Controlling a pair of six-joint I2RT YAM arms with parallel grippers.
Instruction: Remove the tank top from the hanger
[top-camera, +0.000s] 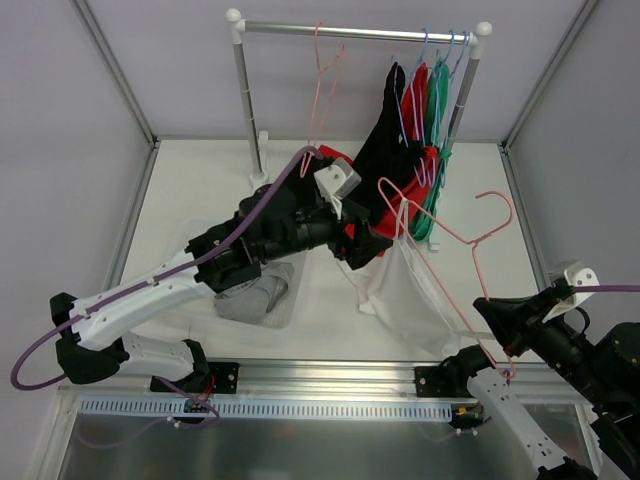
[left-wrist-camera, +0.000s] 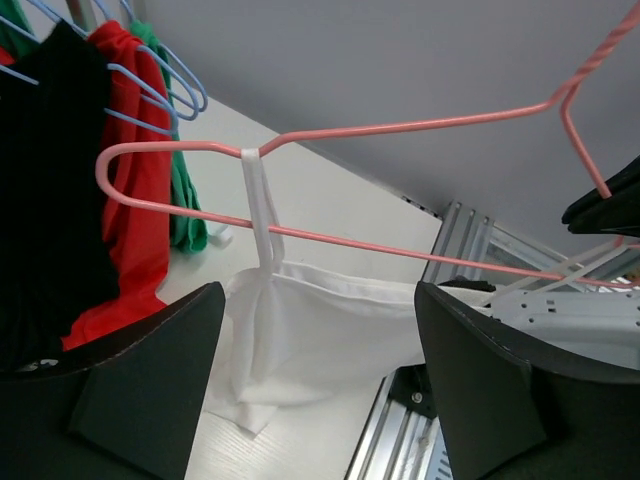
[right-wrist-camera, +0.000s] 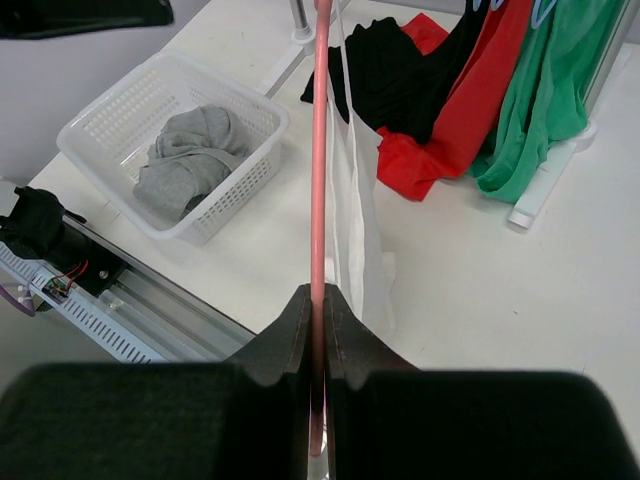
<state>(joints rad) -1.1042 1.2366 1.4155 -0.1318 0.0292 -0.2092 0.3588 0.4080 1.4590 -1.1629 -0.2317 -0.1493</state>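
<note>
Your right tool (right-wrist-camera: 318, 300) grips the pink hanger (left-wrist-camera: 400, 125); your left tool (left-wrist-camera: 318, 295) stands open. Pinch the strap (left-wrist-camera: 262, 210) of the tank top (left-wrist-camera: 330, 330) and slide it off the bend.

Both arms are built alike. The left arm (top-camera: 140, 295) has long white shells on its lower links, black joints between them and a bulkier black forearm. A purple cable (top-camera: 265, 200) runs along it to the wrist, where there is a pale grey camera block (top-camera: 338, 180). The right arm (top-camera: 560, 345) has the same black housings, a white link lower down, and a white wrist mount (top-camera: 575, 277) with its own purple lead. The left gripper (left-wrist-camera: 318, 300) has broad, matte black wedge fingers (left-wrist-camera: 150, 380). The right gripper (right-wrist-camera: 320, 300) has black fingers that narrow to thin tips.
</note>
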